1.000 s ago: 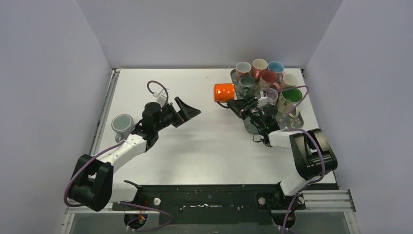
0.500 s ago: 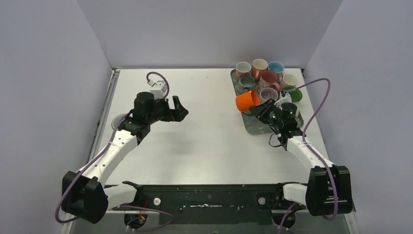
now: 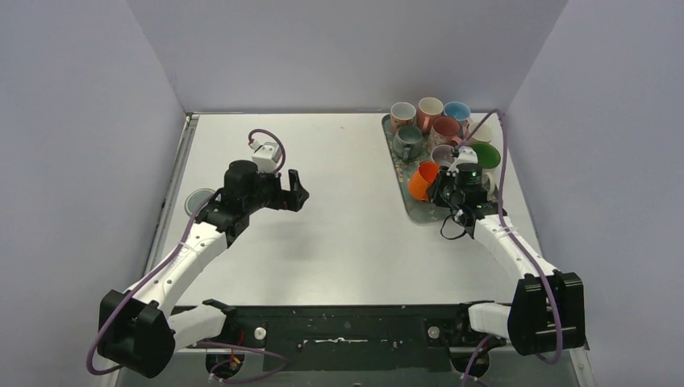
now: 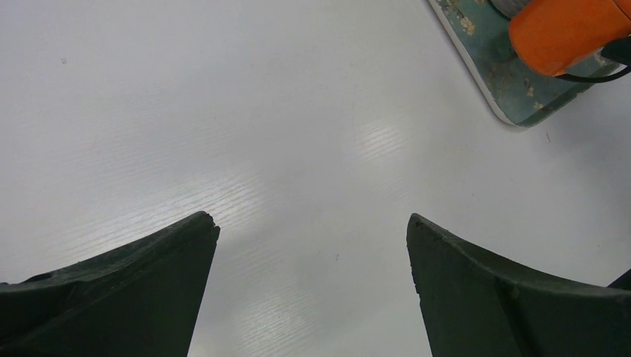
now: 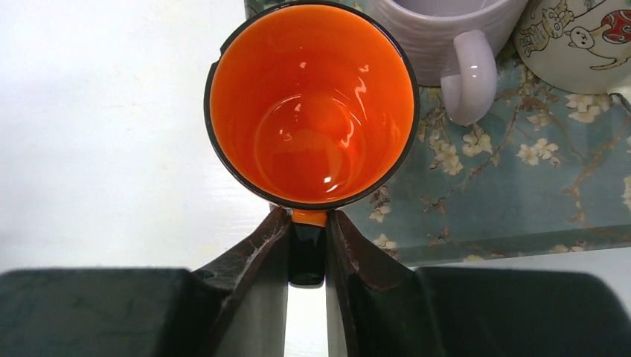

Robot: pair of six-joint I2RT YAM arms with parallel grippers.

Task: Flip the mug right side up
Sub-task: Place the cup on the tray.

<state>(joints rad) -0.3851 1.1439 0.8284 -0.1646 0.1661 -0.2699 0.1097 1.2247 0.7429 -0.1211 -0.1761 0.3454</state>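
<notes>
Orange mug (image 5: 311, 104) at tray's (image 5: 521, 201) left edge, handle pinched in right fingers (image 5: 253, 256); left fingers (image 4: 126, 290) wide over table (image 4: 298, 111).

Shows orange mug (image 5: 312, 111) mouth-on, handle pinched in the closed gripper (image 5: 306, 223). Overlaps the left edge of a floral tray (image 5: 476, 193), just beside a lilac mug (image 5: 446, 30), near a cartoon mug (image 5: 580, 37). Leaves white worktop (image 5: 97, 134) at left.
</notes>
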